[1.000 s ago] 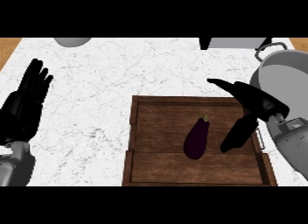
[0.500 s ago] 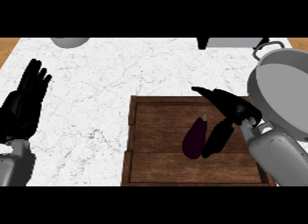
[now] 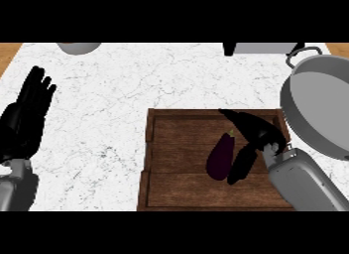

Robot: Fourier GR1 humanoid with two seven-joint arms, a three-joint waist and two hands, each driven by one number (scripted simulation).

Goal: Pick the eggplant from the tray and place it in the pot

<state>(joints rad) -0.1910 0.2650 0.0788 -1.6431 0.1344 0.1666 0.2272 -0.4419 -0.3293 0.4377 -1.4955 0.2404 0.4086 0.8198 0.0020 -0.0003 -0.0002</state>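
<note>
head view — steep down, counter (image 3: pixel 134 89) close

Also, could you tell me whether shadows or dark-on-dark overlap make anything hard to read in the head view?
In the head view the light is even and soft, with no glare on the pot; the black right hand lies against the dark eggplant on the brown tray, so their edges merge and contact is hard to judge; the left hand stands out sharply on the white counter.
</note>
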